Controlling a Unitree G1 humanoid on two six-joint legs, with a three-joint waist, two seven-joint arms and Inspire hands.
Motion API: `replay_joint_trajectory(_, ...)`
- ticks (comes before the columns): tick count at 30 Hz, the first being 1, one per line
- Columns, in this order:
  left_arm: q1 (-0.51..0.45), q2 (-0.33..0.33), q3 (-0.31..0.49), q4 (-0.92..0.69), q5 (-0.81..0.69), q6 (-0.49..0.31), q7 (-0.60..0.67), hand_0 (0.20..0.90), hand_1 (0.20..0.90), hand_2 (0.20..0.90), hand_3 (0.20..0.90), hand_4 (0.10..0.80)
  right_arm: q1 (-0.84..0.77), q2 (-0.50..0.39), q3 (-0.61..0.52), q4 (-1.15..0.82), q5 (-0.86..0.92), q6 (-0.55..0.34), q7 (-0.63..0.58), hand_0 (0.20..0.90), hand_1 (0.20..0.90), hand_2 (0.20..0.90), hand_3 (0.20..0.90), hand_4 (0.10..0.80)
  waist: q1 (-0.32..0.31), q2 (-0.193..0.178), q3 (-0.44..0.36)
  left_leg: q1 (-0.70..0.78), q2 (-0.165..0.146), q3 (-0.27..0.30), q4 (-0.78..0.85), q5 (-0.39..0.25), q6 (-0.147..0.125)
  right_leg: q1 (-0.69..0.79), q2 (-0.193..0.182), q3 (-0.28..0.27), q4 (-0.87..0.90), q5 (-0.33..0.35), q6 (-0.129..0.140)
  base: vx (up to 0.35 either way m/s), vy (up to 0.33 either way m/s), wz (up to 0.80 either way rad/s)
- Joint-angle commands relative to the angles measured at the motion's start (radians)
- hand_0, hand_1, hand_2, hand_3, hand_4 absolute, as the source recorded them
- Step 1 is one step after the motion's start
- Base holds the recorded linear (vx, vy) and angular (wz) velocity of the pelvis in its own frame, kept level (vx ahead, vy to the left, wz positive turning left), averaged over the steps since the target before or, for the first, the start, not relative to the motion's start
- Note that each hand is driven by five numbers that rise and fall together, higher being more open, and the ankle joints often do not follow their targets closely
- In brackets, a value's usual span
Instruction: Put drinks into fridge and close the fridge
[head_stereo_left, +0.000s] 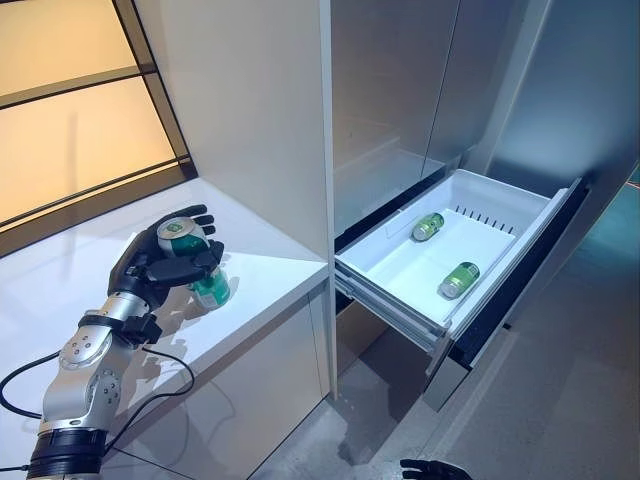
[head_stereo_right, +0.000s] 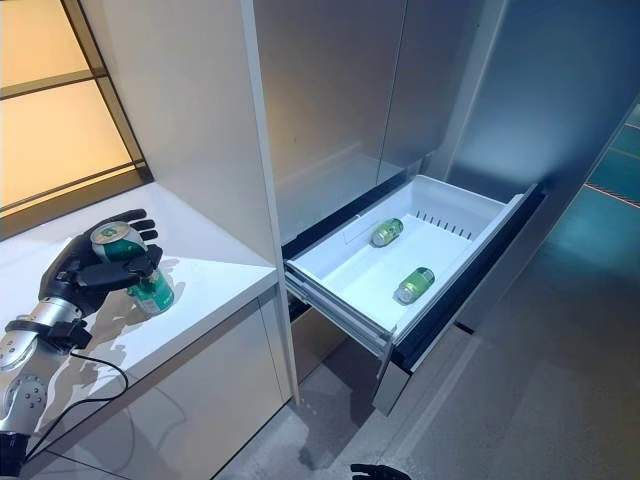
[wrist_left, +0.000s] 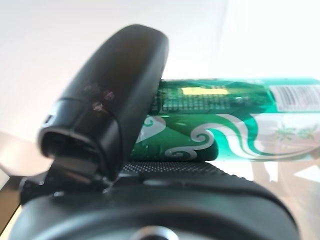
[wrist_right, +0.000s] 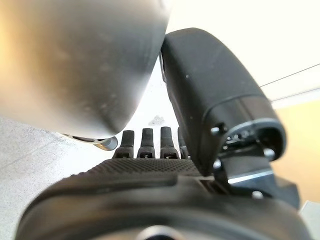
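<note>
My left hand (head_stereo_left: 160, 262) is starting to close around a green can (head_stereo_left: 208, 289) over the white counter (head_stereo_left: 260, 275); its fingers and thumb are still open around the can's upper part. The can is upright, silver top up. It also shows in the left wrist view (wrist_left: 235, 130) under the thumb (wrist_left: 115, 95). I cannot tell whether its lower end touches the counter. The fridge's white drawer (head_stereo_left: 500, 192) stands pulled out to the right, with two green cans (head_stereo_left: 427, 227) (head_stereo_left: 459, 280) lying on their sides in it. My right hand (head_stereo_left: 435, 468) hangs low, open and empty, its fingers (wrist_right: 150, 142) relaxed.
A tall white cabinet wall (head_stereo_left: 250, 110) stands between the counter and the fridge. The fridge's grey upper doors (head_stereo_left: 400, 80) are closed above the drawer. A window (head_stereo_left: 60, 110) runs behind the counter. Grey floor (head_stereo_left: 560, 400) lies below the drawer.
</note>
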Motion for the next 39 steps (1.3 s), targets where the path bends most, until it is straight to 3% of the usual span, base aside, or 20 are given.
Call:
replay_joint_trajectory(1, -0.164, 0.077, 0.035, -0.008, 0.002, -0.056, -0.025, 0.3, 0.3, 0.3, 0.2, 0.1, 0.001, -0.03, 0.045, 0.032, -0.023, -0.003, 0.026, 0.9, 0.9, 0.9, 0.9, 0.8, -0.024, -0.003, -0.003, 0.021, -0.03, 0.102, 0.005, -0.058, 0.018, 0.006, 0.006, 0.064, 0.034, -0.052, 0.035, 0.0, 0.0, 0.0)
replay_joint_trajectory(17, -0.194, 0.048, 0.046, -0.08, -0.112, -0.144, 0.007, 0.3, 0.3, 0.3, 0.2, 0.1, 0.011, -0.029, 0.04, -0.018, 0.029, -0.049, 0.023, 0.9, 0.9, 0.9, 0.9, 0.8, -0.041, -0.008, 0.001, 0.022, -0.027, 0.108, 0.003, -0.06, 0.018, 0.003, 0.01, 0.081, 0.033, -0.052, 0.031, 0.002, -0.004, -0.05)
replay_joint_trajectory(26, -0.195, -0.018, 0.015, -0.252, -0.236, -0.163, -0.101, 0.3, 0.3, 0.3, 0.2, 0.1, 0.048, -0.018, 0.076, -0.5, 0.096, -0.063, -0.001, 0.9, 0.9, 0.9, 0.9, 0.8, -0.069, -0.017, 0.005, 0.019, -0.026, 0.113, 0.003, -0.056, 0.023, -0.008, 0.012, 0.099, 0.04, -0.048, 0.03, -0.018, -0.004, -0.04)
replay_joint_trajectory(33, -0.204, -0.063, -0.088, -0.394, -0.293, -0.155, -0.203, 0.3, 0.3, 0.3, 0.2, 0.1, 0.052, -0.033, 0.1, -0.923, 0.169, 0.038, 0.112, 0.9, 0.9, 0.9, 0.9, 0.8, -0.094, -0.029, 0.009, 0.014, -0.026, 0.124, 0.003, -0.044, 0.024, -0.018, 0.015, 0.116, 0.038, -0.032, 0.033, -0.039, -0.014, -0.07)
replay_joint_trajectory(39, -0.21, -0.078, -0.188, -0.444, -0.335, -0.156, -0.266, 0.3, 0.3, 0.3, 0.2, 0.1, -0.046, -0.126, 0.06, -1.235, 0.32, 0.115, 0.133, 0.9, 0.9, 0.9, 0.9, 0.8, -0.104, -0.033, 0.012, 0.015, -0.024, 0.139, 0.003, -0.041, 0.025, -0.021, 0.017, 0.13, 0.032, -0.019, 0.033, -0.026, -0.004, -0.12)
